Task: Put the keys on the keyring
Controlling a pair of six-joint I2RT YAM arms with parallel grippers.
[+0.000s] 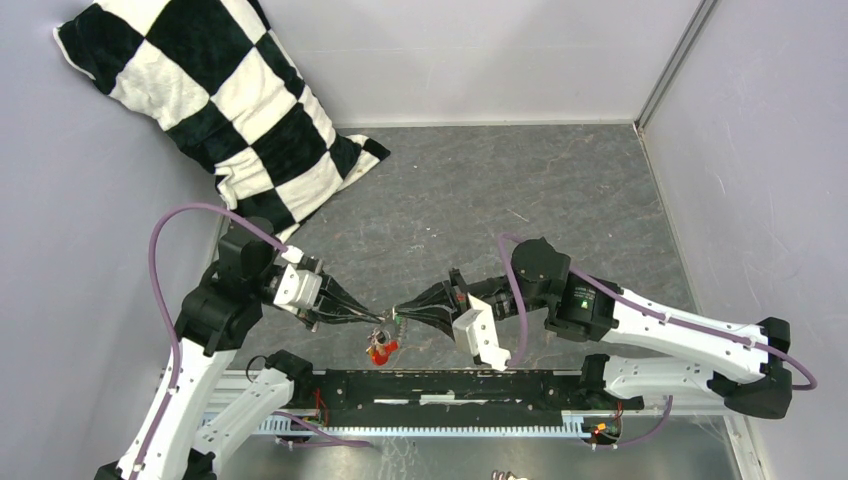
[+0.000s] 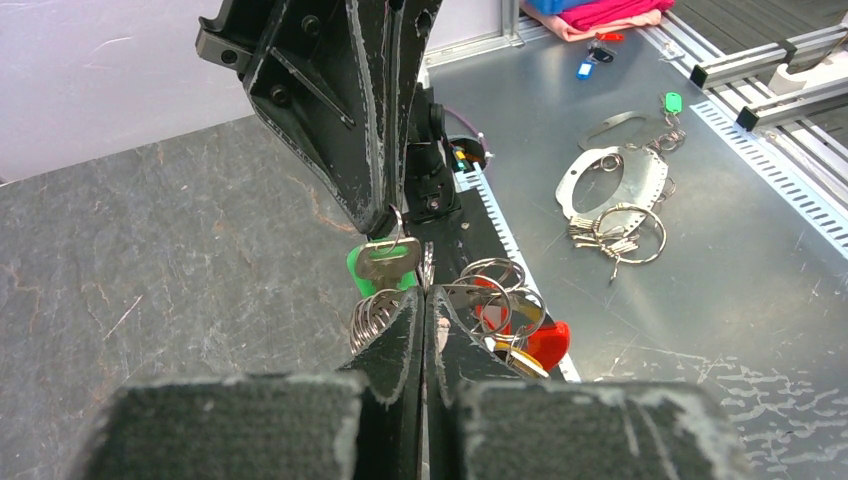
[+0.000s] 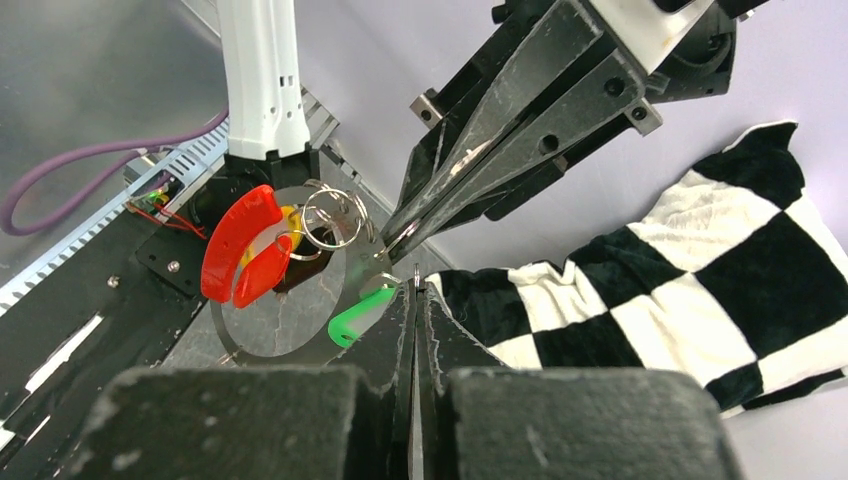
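Above the surface (image 1: 520, 190), the left gripper (image 2: 424, 300) has its jaws clenched on the keyring (image 3: 330, 217) and the right gripper (image 3: 414, 290) has its jaws clenched on the green key (image 3: 360, 313) close by its coil; the red key (image 3: 240, 245) and the yellow key (image 3: 290, 214) seem already hung on, and the green one is not yet on.

Table (image 1: 520, 190): dark grey mottled top.
Pillow (image 1: 215, 100): black-and-white checked, on its far left corner.
Metal sheet (image 2: 730, 300): beside table, bearing loose key bunch (image 2: 612, 232).

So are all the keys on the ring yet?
Not yet, it seems. Looks done: the red strap and a yellow piece hang by the keyring, though I cannot tell if the yellow one is threaded on. In hand: the left gripper pinches the keyring, and the right gripper pinches the green key against it. Left: sliding that key onto the coil.
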